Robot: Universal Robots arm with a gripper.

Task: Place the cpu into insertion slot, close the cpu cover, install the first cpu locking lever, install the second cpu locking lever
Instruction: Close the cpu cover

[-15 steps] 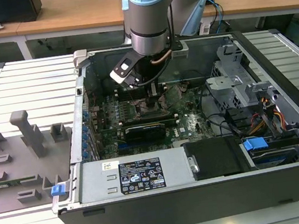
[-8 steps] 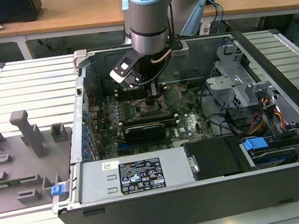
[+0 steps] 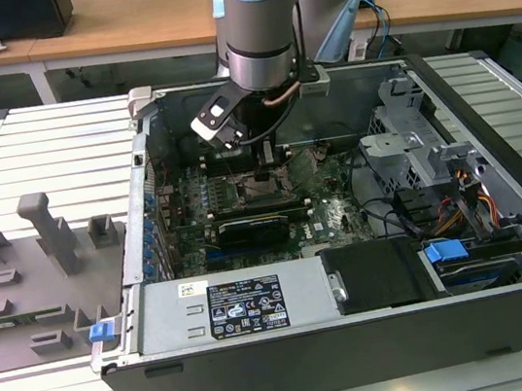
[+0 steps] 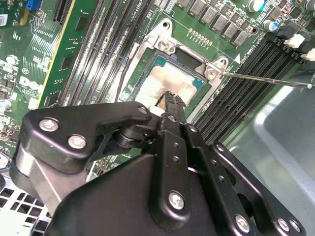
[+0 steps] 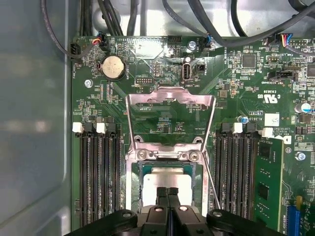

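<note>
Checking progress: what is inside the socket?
The silvery chip lies in the socket, its cover open. The shut gripper hides part of the chip; what lies beneath it cannot be seen.

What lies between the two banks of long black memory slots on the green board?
In the first wrist view: the grey-rimmed square insertion slot holding the flat silver-grey cpu, with the black pincer over it.

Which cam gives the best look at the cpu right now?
Second wrist view: the cpu sits in the insertion slot, pale top and green edge clear, the gripper covering one side. First wrist view shows it straight-on, partly behind the shut gripper. Exterior view: tiny, under the arm.
</note>
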